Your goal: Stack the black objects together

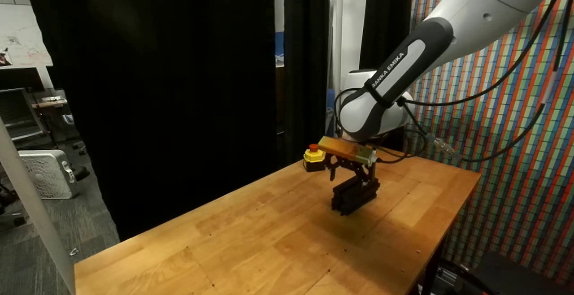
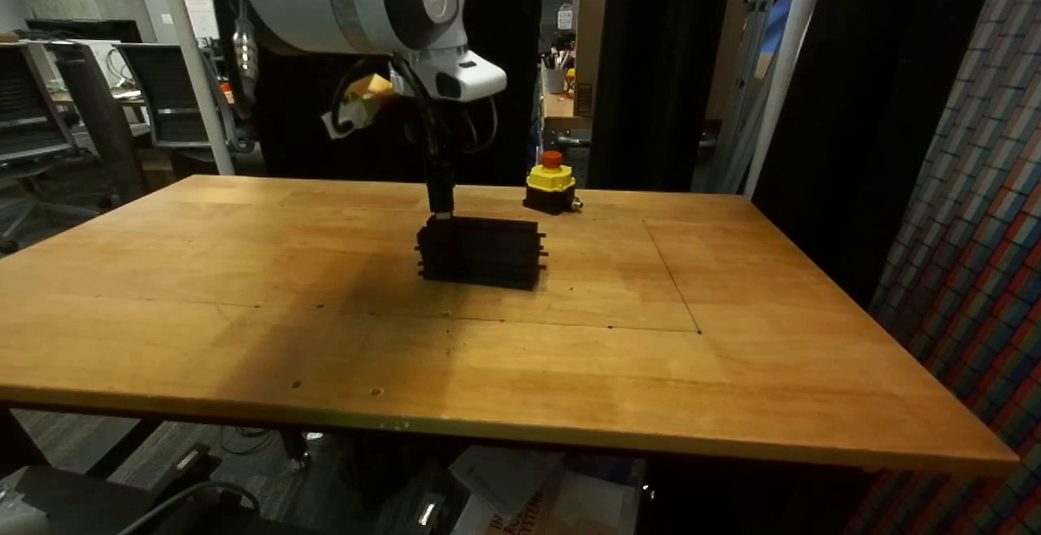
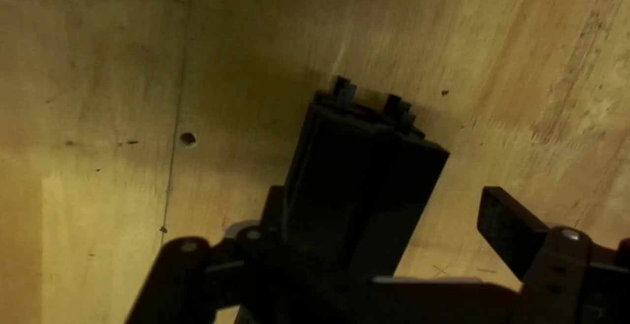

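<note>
The black objects (image 1: 355, 195) are several matte black bars gathered in one compact block on the wooden table. In an exterior view the block shows as a dark wall with small pegs at its ends (image 2: 496, 254). In the wrist view two bars lie side by side on top, the left one seeming higher (image 3: 339, 166). My gripper (image 1: 352, 179) is open above the block. In the wrist view its left finger is close against the block's left side, and its right finger stands apart to the right, with bare wood between (image 3: 384, 206). Whether the left finger touches is unclear.
A yellow emergency stop with a red button (image 1: 313, 157) stands on the table near its edge, behind the block in an exterior view (image 2: 551, 181). The wooden table (image 2: 610, 380) extends around the block. Black curtains hang behind it.
</note>
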